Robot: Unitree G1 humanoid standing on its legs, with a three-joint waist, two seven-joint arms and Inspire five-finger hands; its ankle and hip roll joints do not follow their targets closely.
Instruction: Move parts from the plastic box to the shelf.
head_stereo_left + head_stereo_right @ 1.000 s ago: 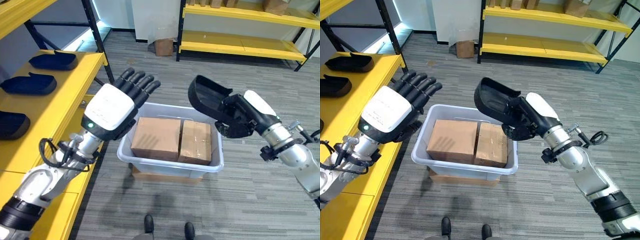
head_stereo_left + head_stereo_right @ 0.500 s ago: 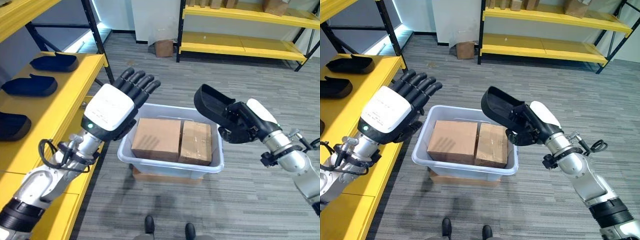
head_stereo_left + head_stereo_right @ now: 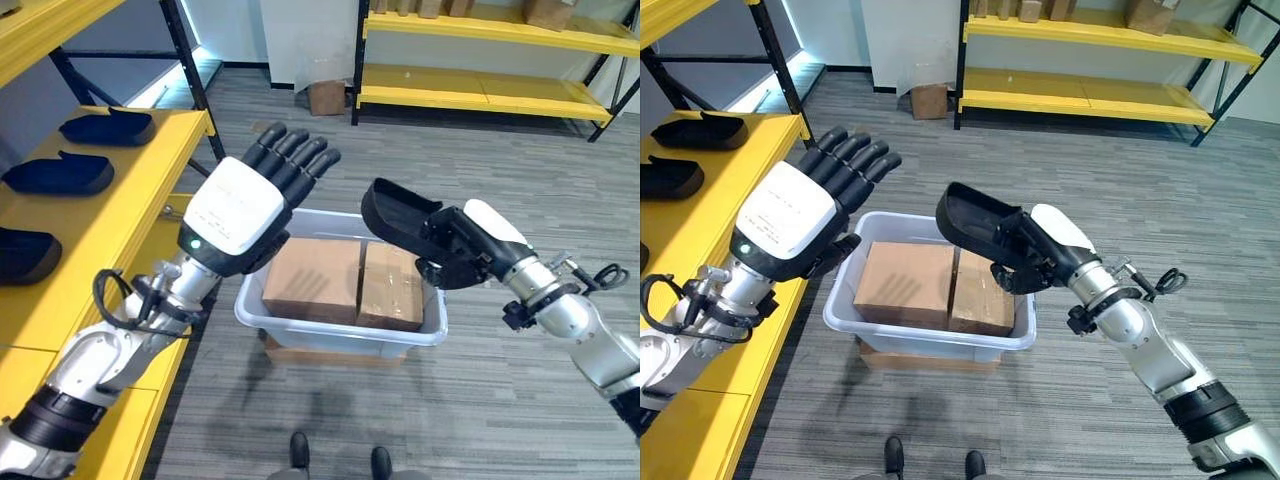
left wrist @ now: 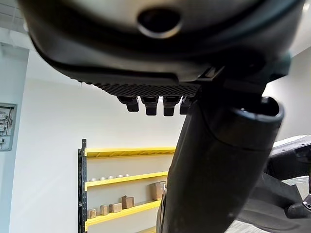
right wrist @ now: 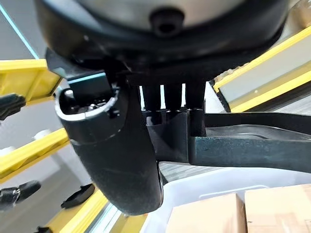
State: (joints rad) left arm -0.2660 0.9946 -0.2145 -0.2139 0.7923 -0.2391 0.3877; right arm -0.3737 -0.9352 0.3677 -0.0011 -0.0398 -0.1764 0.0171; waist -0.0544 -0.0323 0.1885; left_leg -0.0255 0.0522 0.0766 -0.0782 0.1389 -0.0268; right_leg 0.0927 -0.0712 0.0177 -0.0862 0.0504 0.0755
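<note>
Since the earlier frame, the right robot hand (image 3: 455,258), clenching a dark part (image 3: 392,213), is swinging leftward over the plastic box (image 3: 340,330); left robot hand (image 3: 245,205) is rising, fingers extended. 3 parts (image 3: 58,172) are lying on the shelf (image 3: 130,205), placement pending

Silver-grey arms, dark-fingered robot hand (image 3: 235,205) pair (white back covers)

Lighting: bright, even, indoor, with soft shadows on the grey floor (image 3: 330,420) beneath the plastic box (image 3: 340,335). Head views sharp throughout. Wrist views: near hand bulk blurred and dark against pale background.
</note>
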